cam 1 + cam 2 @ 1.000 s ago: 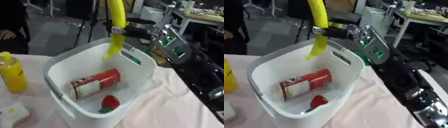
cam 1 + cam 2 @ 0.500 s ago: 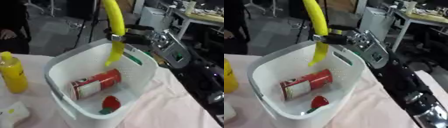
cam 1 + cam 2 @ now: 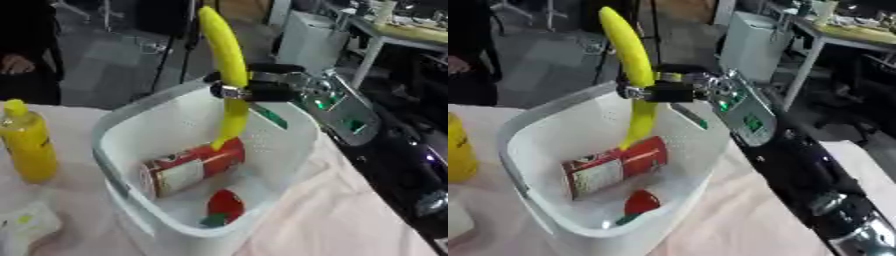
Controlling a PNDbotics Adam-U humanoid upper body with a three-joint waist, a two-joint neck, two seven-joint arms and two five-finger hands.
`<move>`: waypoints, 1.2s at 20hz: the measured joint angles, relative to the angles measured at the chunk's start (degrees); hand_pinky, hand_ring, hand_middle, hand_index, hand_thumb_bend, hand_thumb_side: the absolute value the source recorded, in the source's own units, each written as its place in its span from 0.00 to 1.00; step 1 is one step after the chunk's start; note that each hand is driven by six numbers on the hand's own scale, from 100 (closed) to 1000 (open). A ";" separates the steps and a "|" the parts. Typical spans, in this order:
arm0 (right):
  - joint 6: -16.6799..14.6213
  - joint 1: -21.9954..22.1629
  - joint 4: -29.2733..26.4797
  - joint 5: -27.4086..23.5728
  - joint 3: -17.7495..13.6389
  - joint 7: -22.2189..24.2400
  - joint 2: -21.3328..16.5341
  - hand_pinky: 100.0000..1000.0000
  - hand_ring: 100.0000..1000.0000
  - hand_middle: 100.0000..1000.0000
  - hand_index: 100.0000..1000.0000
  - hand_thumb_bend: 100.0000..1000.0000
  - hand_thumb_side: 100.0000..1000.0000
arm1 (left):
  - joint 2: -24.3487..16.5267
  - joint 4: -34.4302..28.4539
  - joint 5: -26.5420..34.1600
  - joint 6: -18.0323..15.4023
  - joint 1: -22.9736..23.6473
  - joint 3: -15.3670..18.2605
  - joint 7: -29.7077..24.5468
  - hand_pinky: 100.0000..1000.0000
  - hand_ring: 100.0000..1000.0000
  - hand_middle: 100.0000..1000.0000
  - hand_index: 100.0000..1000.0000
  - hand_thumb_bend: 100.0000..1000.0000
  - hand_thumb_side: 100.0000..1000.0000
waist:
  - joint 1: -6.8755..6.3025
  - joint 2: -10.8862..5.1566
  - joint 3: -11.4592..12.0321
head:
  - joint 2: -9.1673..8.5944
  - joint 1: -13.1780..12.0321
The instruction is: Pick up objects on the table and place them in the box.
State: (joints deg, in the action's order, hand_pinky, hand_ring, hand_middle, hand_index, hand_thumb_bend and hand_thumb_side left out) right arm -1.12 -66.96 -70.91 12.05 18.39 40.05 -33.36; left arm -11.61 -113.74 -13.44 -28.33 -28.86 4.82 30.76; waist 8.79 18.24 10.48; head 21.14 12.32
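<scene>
My right hand (image 3: 258,89) is shut on a long yellow banana (image 3: 225,60), holding it upright over the far side of the white box (image 3: 131,200). The banana's lower tip hangs inside the box, just above a red can (image 3: 188,167) lying on its side on the box floor. A small red strawberry-like object (image 3: 225,204) with a green end lies in front of the can. A yellow squeeze bottle (image 3: 26,142) stands on the table left of the box. My left hand shows in no view.
The box stands on a pale pink cloth (image 3: 332,220). A white packet (image 3: 26,225) lies at the lower left. A person's hand (image 3: 16,62) shows at the far left edge. Desks and equipment stand behind the table.
My right hand has lowered the banana, so its tip now hangs deeper in the box above the can. The whole picture has also shifted slightly.
</scene>
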 measured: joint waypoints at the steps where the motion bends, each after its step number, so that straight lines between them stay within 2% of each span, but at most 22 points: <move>1: -0.12 0.12 -0.20 -0.08 0.03 0.67 0.00 0.96 0.99 1.00 1.00 0.36 0.67 | 0.00 0.00 0.00 0.00 -0.01 0.00 0.00 0.60 0.46 0.56 0.72 0.00 0.97 | 0.00 0.02 0.01 | 0.00 -0.11; 2: -0.24 0.28 -0.31 -0.09 0.09 1.37 -0.01 0.96 0.99 1.00 1.00 0.33 0.54 | 0.00 0.00 0.00 0.00 -0.02 0.00 0.00 0.60 0.46 0.56 0.72 0.00 0.97 | 0.00 0.03 0.01 | 0.00 -0.23; 5: -0.56 0.41 -0.53 -0.02 0.15 3.18 -0.01 0.96 1.00 1.00 1.00 0.35 0.50 | 0.00 0.00 0.00 0.00 -0.08 0.00 0.00 0.60 0.46 0.56 0.72 0.00 0.97 | 0.00 0.22 0.03 | 0.00 -0.37; 6: -0.63 0.41 -0.53 0.18 0.12 3.64 -0.01 0.96 1.00 1.00 1.00 0.37 0.54 | 0.00 0.00 0.00 0.00 -0.08 0.00 0.00 0.60 0.46 0.56 0.72 0.00 0.96 | 0.00 0.22 0.03 | 0.00 -0.43; 9: -0.78 0.42 -0.53 1.02 -0.05 4.45 -0.02 0.97 1.00 1.00 1.00 0.39 0.55 | 0.00 0.00 0.00 0.01 -0.09 0.00 -0.01 0.60 0.46 0.56 0.72 0.00 0.96 | -0.01 0.40 0.03 | 0.00 -0.53; 10: -0.81 0.42 -0.53 1.20 -0.06 4.56 -0.02 0.97 1.00 1.00 1.00 0.44 0.73 | 0.00 0.00 0.00 0.01 -0.09 0.00 -0.02 0.60 0.46 0.56 0.72 0.00 0.97 | -0.01 0.47 0.03 | 0.00 -0.54; 15: -0.89 0.46 -0.22 1.77 -0.40 3.60 -0.02 0.97 1.00 1.00 1.00 0.44 0.80 | 0.00 0.00 0.00 0.01 -0.09 0.00 -0.02 0.60 0.46 0.56 0.72 0.00 0.97 | -0.08 0.52 0.00 | -0.02 -0.55; 16: -0.91 0.46 -0.21 1.80 -0.40 3.31 -0.02 0.97 0.99 1.00 1.00 0.40 0.84 | 0.00 0.00 0.00 0.01 -0.10 0.00 -0.02 0.60 0.46 0.56 0.72 0.00 0.98 | -0.11 0.52 -0.01 | -0.02 -0.55; 20: -0.92 0.46 -0.21 1.70 -0.40 2.31 -0.03 0.96 0.99 1.00 1.00 0.37 0.85 | 0.00 0.00 0.00 0.01 -0.18 0.00 -0.02 0.60 0.46 0.56 0.72 0.00 0.98 | -0.17 0.52 -0.27 | -0.03 -0.54; 22: -0.86 0.46 -0.22 1.47 -0.40 1.83 -0.03 0.96 0.98 1.00 1.00 0.30 0.90 | 0.00 0.00 0.00 0.01 -0.25 0.00 -0.02 0.60 0.46 0.56 0.72 0.00 0.98 | -0.20 0.52 -0.29 | -0.04 -0.51; 23: -0.82 0.46 -0.24 1.32 -0.40 1.52 -0.03 0.96 0.98 1.00 1.00 0.30 0.90 | 0.00 0.00 0.00 0.00 -0.25 0.00 -0.01 0.60 0.46 0.56 0.72 0.00 0.98 | -0.23 0.52 -0.32 | -0.04 -0.49; 24: -0.78 0.46 -0.28 1.04 -0.40 1.14 -0.03 0.95 0.97 1.00 1.00 0.24 0.93 | 0.00 0.00 0.00 0.00 -0.25 0.00 -0.01 0.60 0.46 0.56 0.72 0.00 0.98 | -0.25 0.52 -0.34 | -0.04 -0.46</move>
State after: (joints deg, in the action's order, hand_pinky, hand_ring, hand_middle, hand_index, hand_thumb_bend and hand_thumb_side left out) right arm -1.90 -66.50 -71.19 13.08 17.99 41.18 -33.39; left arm -11.61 -113.74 -13.44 -28.33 -29.11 4.82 30.75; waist 8.54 18.76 10.14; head 21.10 11.86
